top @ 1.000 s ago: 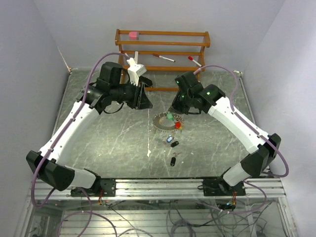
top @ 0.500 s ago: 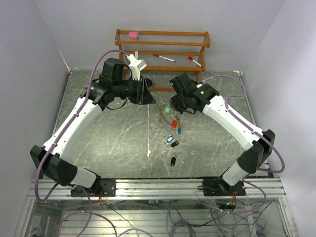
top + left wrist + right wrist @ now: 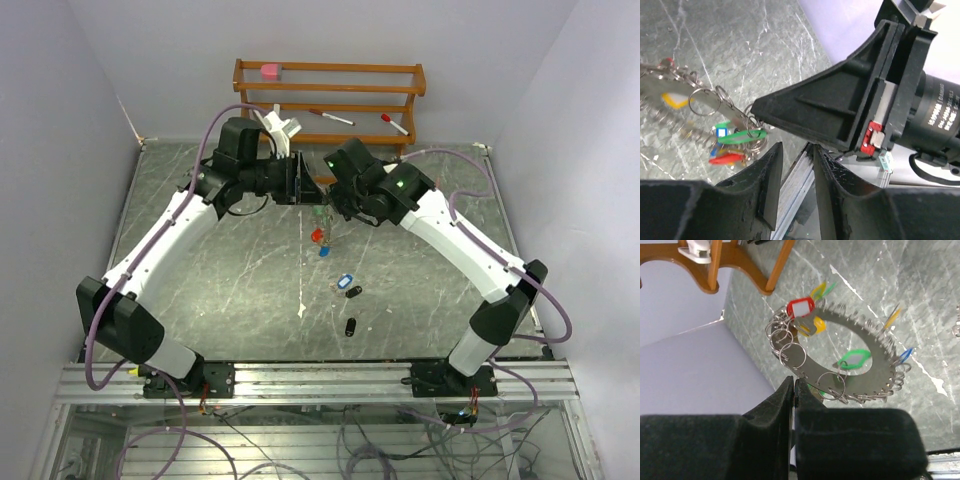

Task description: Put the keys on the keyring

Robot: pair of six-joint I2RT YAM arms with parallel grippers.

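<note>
My right gripper [image 3: 796, 382] is shut on the edge of the keyring [image 3: 875, 347], a flat silvery ring hung with small split rings and red, yellow, green and blue tags. In the top view my right gripper [image 3: 331, 203] holds the keyring [image 3: 319, 236] dangling above the table. My left gripper [image 3: 305, 187] is right beside it, open and empty. In the left wrist view its fingers [image 3: 771, 167] have a gap between them, with the keyring [image 3: 690, 100] to the left. Loose keys lie on the table: a blue one [image 3: 345, 281] and two black ones [image 3: 354, 292] [image 3: 350, 326].
A wooden rack [image 3: 330, 90] stands at the back with red-capped pens [image 3: 330, 117] and a pink object [image 3: 270, 71] on it. A white clip [image 3: 277, 126] sits by the left arm's wrist. Walls close in the left, right and back sides.
My right gripper has lifted the keyring off the table and carried it back and left. My left gripper has swung right, up to it. The loose keys have not moved.
</note>
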